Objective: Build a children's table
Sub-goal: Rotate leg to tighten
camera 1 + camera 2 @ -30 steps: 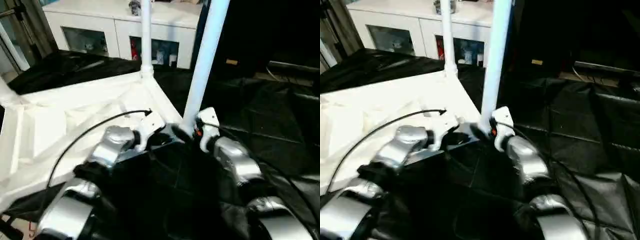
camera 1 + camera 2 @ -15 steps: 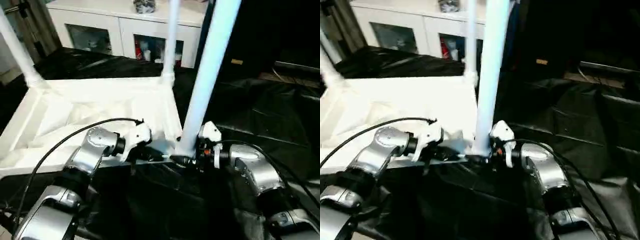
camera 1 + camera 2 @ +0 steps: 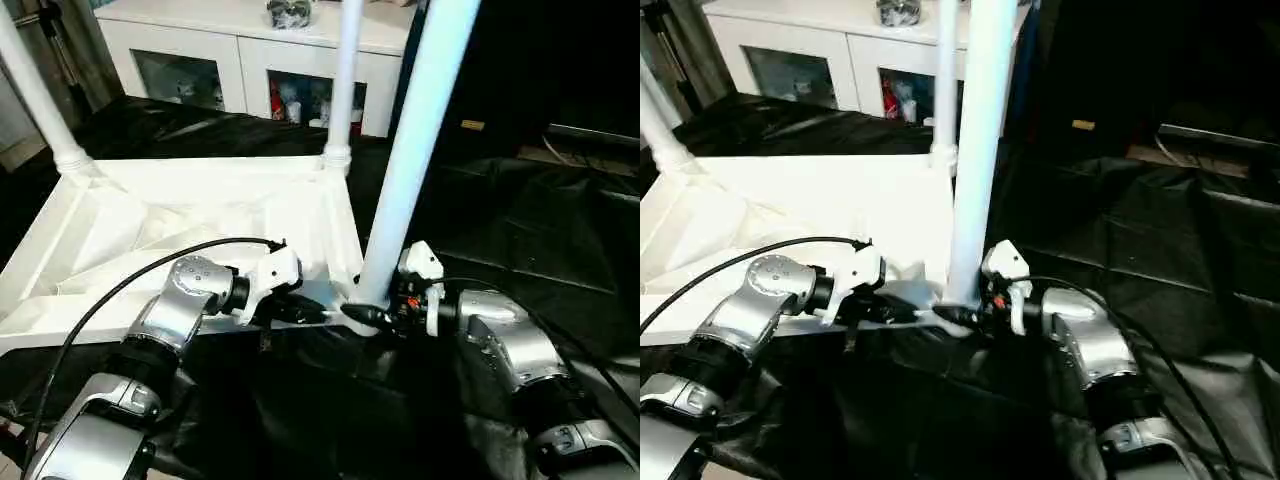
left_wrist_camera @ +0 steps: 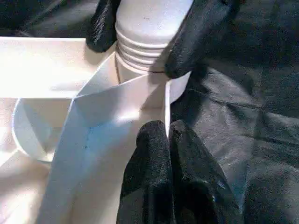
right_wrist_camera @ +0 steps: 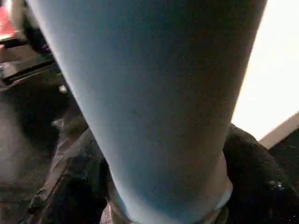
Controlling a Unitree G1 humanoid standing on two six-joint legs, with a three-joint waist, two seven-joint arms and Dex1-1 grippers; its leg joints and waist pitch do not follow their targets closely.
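The children's table top [image 3: 190, 195] lies upside down on black cloth, ribbed underside up. Two white legs stand in its far corners, one at the left [image 3: 38, 100] and one at the right [image 3: 343, 80]. A third leg [image 3: 412, 160] rises, slightly tilted, from the near right corner socket. My right gripper [image 3: 372, 316] is shut on this leg's ridged base [image 4: 145, 44], with a black finger [image 4: 198, 37] on each side. My left gripper [image 4: 167, 133] is shut on the thin rim of the top, right beside that socket. The right wrist view looks down along the leg [image 5: 154, 93].
A white cabinet with glass doors [image 3: 250, 45] stands behind the table. Crumpled black cloth [image 3: 520, 220] covers the floor to the right and in front. A black cable [image 3: 130, 280] arcs over my left forearm.
The table top has shifted to the right and turned, so more of it shows. My right gripper's fingers have closed in on the leg's base. The left gripper keeps its pinch on the rim.
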